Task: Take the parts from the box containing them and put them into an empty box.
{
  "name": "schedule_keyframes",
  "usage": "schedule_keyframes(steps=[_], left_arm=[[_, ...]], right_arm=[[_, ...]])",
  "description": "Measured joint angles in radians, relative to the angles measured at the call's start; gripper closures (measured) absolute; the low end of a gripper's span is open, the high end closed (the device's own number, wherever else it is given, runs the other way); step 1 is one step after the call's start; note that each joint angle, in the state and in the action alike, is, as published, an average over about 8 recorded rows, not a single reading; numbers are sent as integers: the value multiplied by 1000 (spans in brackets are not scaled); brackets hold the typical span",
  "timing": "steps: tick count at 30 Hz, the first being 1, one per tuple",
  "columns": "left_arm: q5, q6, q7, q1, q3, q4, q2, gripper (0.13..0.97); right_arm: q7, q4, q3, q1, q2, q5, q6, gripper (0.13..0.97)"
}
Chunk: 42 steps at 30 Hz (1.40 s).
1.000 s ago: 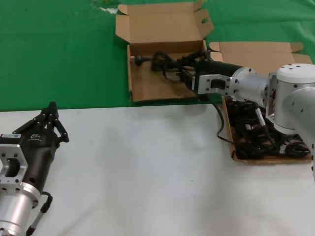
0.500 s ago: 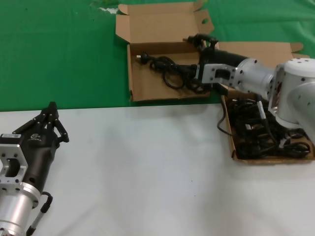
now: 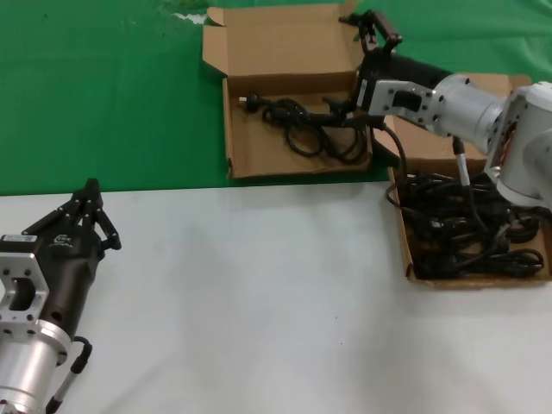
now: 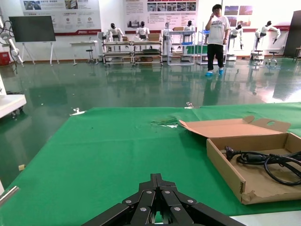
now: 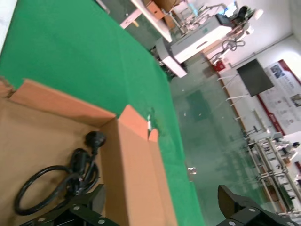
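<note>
The empty box [image 3: 228, 129], squarish with its lid folded back, now has one black power cord [image 3: 302, 125] lying in its tray. My right gripper [image 3: 373, 24] hangs open above this box's far right corner with nothing between its fingers. Its wrist view looks down on the box wall [image 5: 127, 169] and the cord [image 5: 61, 179], with the gripper [image 5: 160, 197] spread wide over the wall. The wider, low box containing the parts [image 3: 405, 250] sits at the right, full of tangled black cables [image 3: 466, 228]. My left gripper [image 3: 89, 194] rests shut at the near left.
The squarish box lies on a green cloth [image 3: 112, 95] at the back; a white tabletop [image 3: 259, 293] fills the front. The left wrist view shows the shut gripper [image 4: 157, 178] pointing over the green cloth, with the squarish box [image 4: 225, 165] off to one side.
My right gripper rose out of the squarish box and moved toward its far right corner, now open. The cord stays lying in the tray. The left arm has not moved.
</note>
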Motion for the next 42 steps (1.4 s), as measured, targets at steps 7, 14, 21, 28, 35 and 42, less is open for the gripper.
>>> schedule_keyframes(steps=[7,14,21,28,35,42], left_arm=[[0,0,0,0,0,0,0,958],[0,0,0,0,0,0,0,945],[0,0,0,0,0,0,0,910],[0,0,0,0,0,0,0,822],[0,0,0,0,0,0,0,696],[0,0,0,0,0,0,0,627]], right_arm=[[2,12,7,5,13,6,-38,263],[8,18,8,1,15,6,-41,186],[74,88,10,-57,23,8,-11,145],[195,217,15,-165,39,11,44,129],[331,362,21,-285,57,14,106,129],[468,507,26,-408,75,18,168,129]])
